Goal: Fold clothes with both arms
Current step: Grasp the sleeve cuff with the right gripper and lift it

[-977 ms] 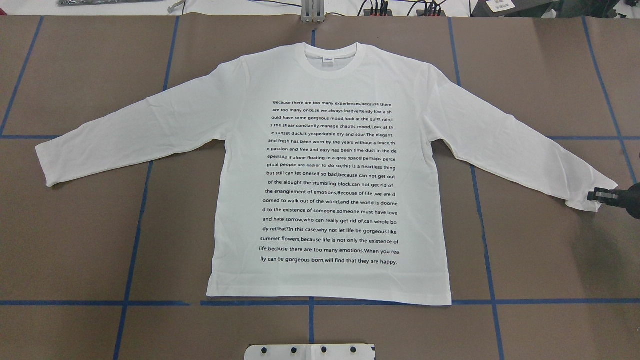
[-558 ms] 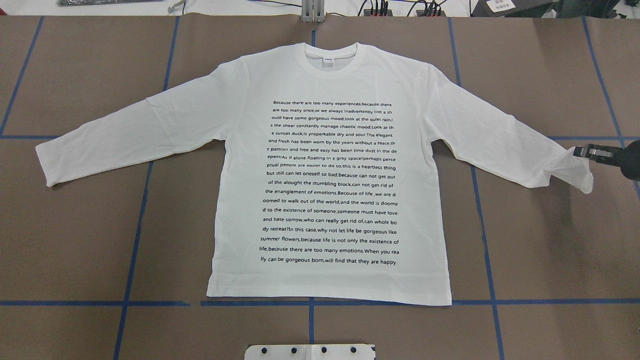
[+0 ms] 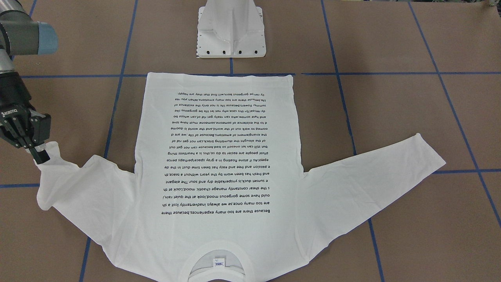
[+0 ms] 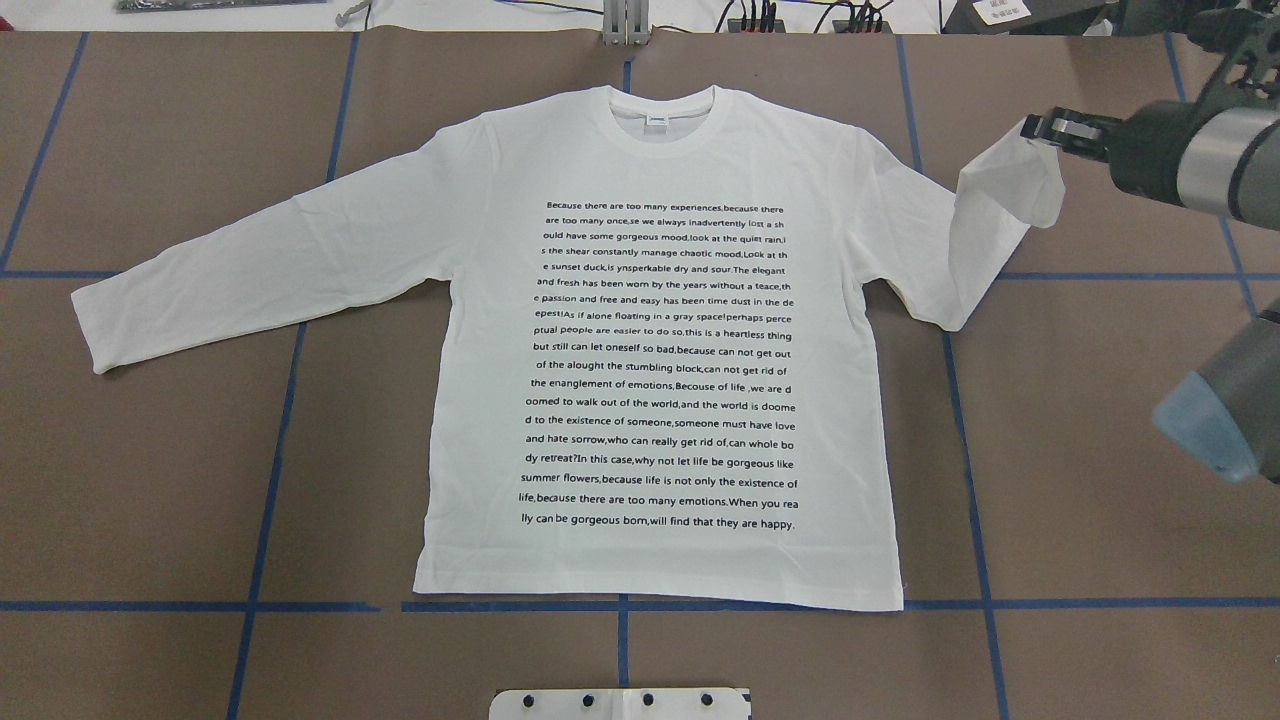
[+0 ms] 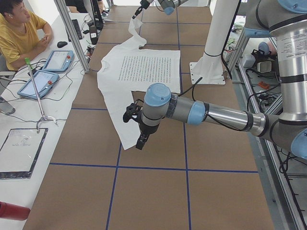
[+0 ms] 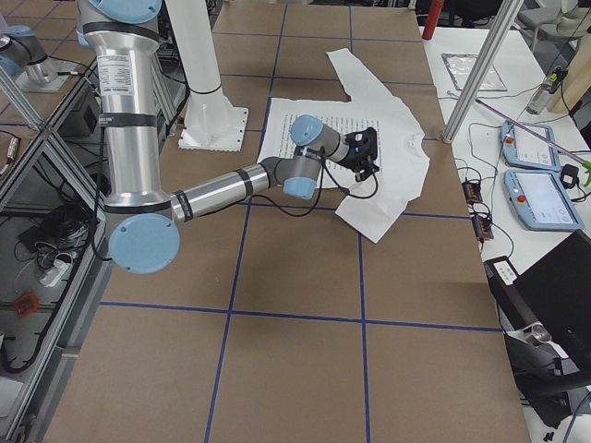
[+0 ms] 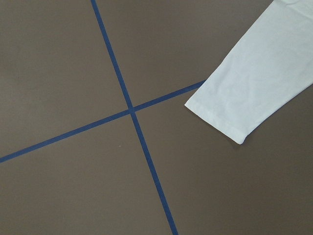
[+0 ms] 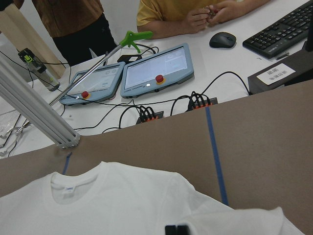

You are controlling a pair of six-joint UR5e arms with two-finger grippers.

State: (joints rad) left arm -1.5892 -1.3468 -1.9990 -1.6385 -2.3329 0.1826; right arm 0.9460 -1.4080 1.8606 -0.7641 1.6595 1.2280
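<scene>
The white long-sleeved T-shirt [image 4: 480,300] lies flat, text side up, neck toward the far edge; it also fills the front-facing view [image 3: 156,137]. My right gripper [image 4: 1036,128] is shut on the cuff of the right sleeve [image 4: 1000,200], which hangs lifted and bent beside the shoulder. The same grip shows from the front [image 3: 40,156] and in the right wrist view [image 8: 177,229]. The left sleeve [image 4: 200,290] rests flat, its cuff [image 7: 254,78] below the left wrist camera. My left gripper [image 5: 135,125] hovers over that cuff; I cannot tell whether it is open or shut.
The white pedestal base [image 3: 231,31] stands at the near edge behind the hem. Beyond the far edge, a white desk holds teach pendants [image 8: 156,71], a keyboard [image 8: 283,27] and cables, with people [image 5: 19,33] seated there. An aluminium post [image 8: 34,112] rises at the table's far edge.
My right gripper has carried the right cuff up off the table, toward the far edge and inward; the sleeve now bends at the elbow. The rest of the shirt has not moved.
</scene>
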